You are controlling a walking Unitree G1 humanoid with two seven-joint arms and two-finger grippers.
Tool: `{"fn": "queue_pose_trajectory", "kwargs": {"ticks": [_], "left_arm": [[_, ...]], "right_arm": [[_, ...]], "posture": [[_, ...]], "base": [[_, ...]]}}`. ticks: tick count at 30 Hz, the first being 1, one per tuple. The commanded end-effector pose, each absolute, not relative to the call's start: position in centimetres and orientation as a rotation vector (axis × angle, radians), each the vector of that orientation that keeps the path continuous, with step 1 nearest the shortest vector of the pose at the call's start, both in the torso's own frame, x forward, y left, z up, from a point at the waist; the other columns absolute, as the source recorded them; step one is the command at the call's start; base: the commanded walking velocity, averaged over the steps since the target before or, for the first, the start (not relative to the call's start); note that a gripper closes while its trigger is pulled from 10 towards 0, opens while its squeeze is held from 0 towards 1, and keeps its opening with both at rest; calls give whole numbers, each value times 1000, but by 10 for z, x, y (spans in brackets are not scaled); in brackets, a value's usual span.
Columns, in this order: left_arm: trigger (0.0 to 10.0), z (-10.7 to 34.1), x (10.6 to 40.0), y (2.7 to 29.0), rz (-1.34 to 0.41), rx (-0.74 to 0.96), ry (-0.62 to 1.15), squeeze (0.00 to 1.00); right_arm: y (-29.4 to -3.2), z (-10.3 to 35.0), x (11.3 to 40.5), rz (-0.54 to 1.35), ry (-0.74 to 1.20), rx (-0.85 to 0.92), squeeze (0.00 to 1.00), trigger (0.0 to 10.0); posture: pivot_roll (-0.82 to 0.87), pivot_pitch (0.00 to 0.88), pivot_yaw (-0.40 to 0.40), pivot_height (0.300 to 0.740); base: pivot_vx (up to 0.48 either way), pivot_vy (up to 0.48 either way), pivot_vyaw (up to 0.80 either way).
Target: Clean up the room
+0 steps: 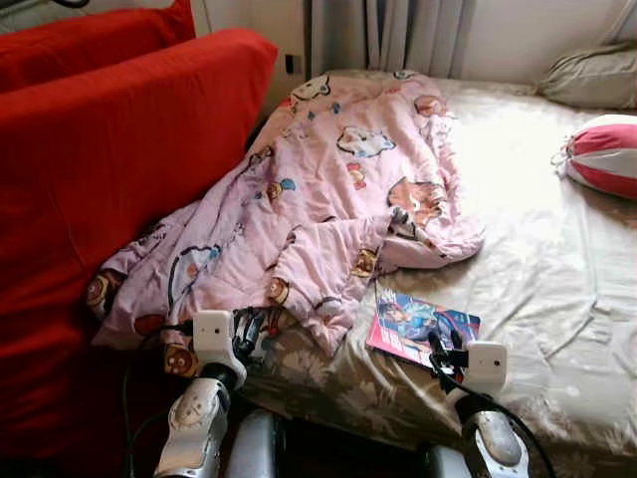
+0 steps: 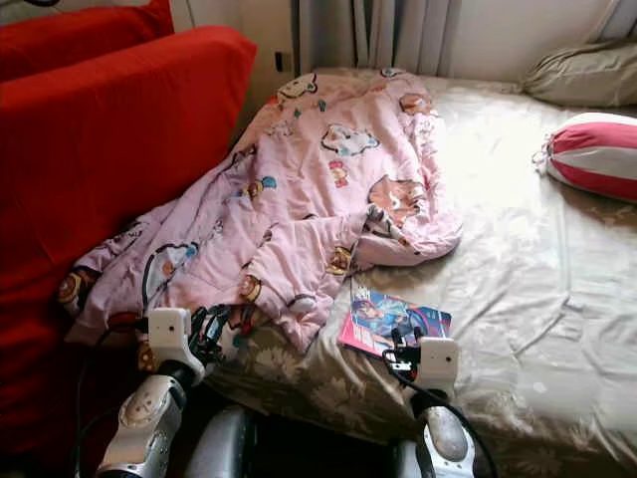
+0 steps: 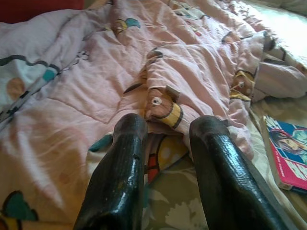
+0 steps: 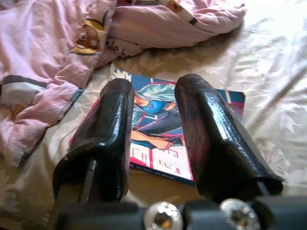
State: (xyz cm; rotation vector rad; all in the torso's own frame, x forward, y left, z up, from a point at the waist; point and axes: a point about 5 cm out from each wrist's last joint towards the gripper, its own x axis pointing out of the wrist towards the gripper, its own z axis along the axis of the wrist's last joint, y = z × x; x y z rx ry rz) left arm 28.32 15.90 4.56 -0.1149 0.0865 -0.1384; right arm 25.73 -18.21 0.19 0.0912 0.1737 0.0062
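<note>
Your two grippers sit at the bottom of the head view; your left gripper (image 1: pixel 249 334) is at lower left, fingers parted with nothing between them, its tips at the near edge of the pink cartoon-print quilt (image 1: pixel 328 199); your right gripper (image 1: pixel 438 351) is at lower centre-right, fingers likewise spread and empty, poised over the comic book (image 1: pixel 422 327). You can see that book lying flat on the beige floral bedsheet (image 1: pixel 537 259), just beside the quilt's lower right corner; in your right wrist view its colourful cover (image 4: pixel 156 122) shows between the two black fingers (image 4: pixel 108 129). You have the quilt crumpled diagonally from the upper centre to the lower left, against the red sofa cushions (image 1: pixel 109 149); a red-and-white striped bolster (image 1: pixel 602 154) lies at the right edge, a grey-green pillow (image 1: pixel 592 75) at upper right, curtains (image 1: pixel 398 35) at the top.
</note>
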Motion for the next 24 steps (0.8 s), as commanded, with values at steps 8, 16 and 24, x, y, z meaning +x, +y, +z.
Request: {"fn": "queue_pose_trajectory", "kwargs": {"ticks": [8, 16, 24], "left_arm": [[10000, 41, 281, 160, -145, -117, 119, 0], [10000, 41, 282, 158, -150, -121, 119, 0], [10000, 42, 282, 158, -158, -119, 120, 0]], "right_arm": [[-184, 8, 266, -11, 155, 118, 0, 10000], [-182, 9, 265, -9, 143, 123, 0, 10000], [-181, 6, 263, -11, 155, 121, 0, 10000]], "posture": [[31, 82, 11, 602], [31, 79, 12, 602], [33, 81, 14, 602]], "base": [[187, 0, 0], [267, 0, 0], [279, 0, 0]]}}
